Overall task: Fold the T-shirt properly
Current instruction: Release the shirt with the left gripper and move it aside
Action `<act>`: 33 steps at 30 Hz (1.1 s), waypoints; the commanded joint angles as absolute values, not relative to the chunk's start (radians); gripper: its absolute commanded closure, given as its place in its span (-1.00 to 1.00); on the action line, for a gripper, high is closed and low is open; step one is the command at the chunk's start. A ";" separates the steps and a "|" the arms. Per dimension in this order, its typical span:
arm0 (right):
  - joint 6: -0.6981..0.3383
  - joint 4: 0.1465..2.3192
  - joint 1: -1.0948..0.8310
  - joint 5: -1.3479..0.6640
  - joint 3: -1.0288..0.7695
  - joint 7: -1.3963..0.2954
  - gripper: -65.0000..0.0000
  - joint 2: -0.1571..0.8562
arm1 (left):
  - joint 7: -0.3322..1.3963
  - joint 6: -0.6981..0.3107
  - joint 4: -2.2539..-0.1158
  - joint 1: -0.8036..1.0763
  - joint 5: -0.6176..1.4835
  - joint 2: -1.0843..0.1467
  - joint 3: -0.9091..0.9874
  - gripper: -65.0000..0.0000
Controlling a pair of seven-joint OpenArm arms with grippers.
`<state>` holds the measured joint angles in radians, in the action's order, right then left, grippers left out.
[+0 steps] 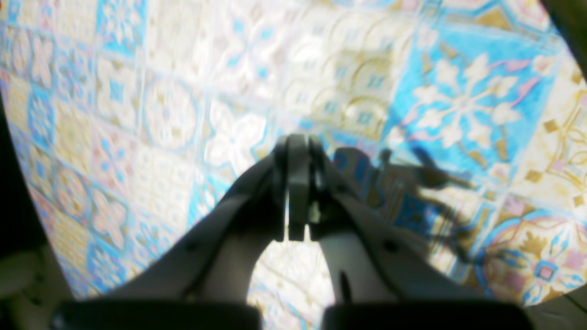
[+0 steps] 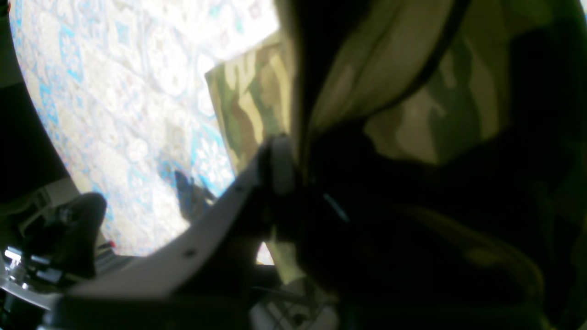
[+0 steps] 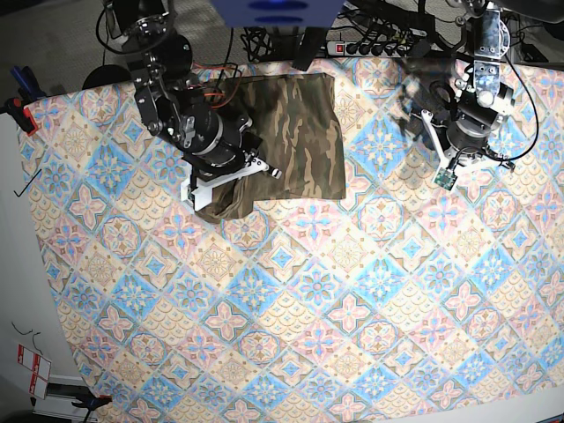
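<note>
The right gripper (image 2: 286,176) has its jaws pinched on a bunched edge of the shirt (image 3: 295,132), lifting that side off the tablecloth (image 3: 291,317). The left gripper (image 1: 298,183) has its jaws pressed together on nothing, well to the side of the shirt. The shirt lies as a compact rectangle near the cloth's far edge (already partly folded, I judge), with this fold unfinished.

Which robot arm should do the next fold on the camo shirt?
Probably the right arm. Its hand is shut on the T-shirt, with a bunch of cloth lifted. The left hand is shut on nothing, over bare tablecloth away from the shirt.
</note>
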<state>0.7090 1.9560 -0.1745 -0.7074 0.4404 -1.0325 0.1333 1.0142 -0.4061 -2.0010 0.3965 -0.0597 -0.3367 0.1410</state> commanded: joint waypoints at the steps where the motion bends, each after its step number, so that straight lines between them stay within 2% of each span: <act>1: 0.698 1.971 -0.165 -0.719 0.441 -1.027 1.00 0.131 | 1.004 -0.440 -2.026 0.394 -0.021 -0.325 0.185 1.00; 4: 0.698 1.971 -0.165 -0.720 0.443 -1.032 1.00 0.131 | 0.967 -0.506 -2.043 0.394 0.085 -0.303 0.266 1.00; 11: 0.667 1.966 -0.165 -0.722 0.443 -1.038 1.00 0.133 | 0.949 -0.516 -2.045 0.392 0.329 -0.346 0.409 1.00; 17: 0.598 1.966 -0.166 -0.723 0.444 -1.040 1.00 0.134 | 0.951 -0.515 -2.041 0.389 0.348 -0.375 0.475 1.00; 25: 0.585 1.966 -0.165 -0.723 0.446 -1.127 0.99 0.136 | 0.951 -0.516 -2.041 0.389 0.344 -0.380 0.530 1.00; 31: 0.349 1.946 -0.104 -0.723 0.446 -1.181 0.98 0.136 | 0.951 -0.516 -2.040 0.389 0.343 -0.380 0.530 1.00; 33: 0.315 1.945 -0.101 -0.723 0.446 -1.182 0.98 0.136 | 0.951 -0.516 -2.038 0.387 0.343 -0.381 0.530 1.00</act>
<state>0.3248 1.9308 -0.1036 -0.7086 0.4454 -1.1797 0.1360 0.9691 -0.5201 -2.0262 0.3931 0.3393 -0.3641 0.5224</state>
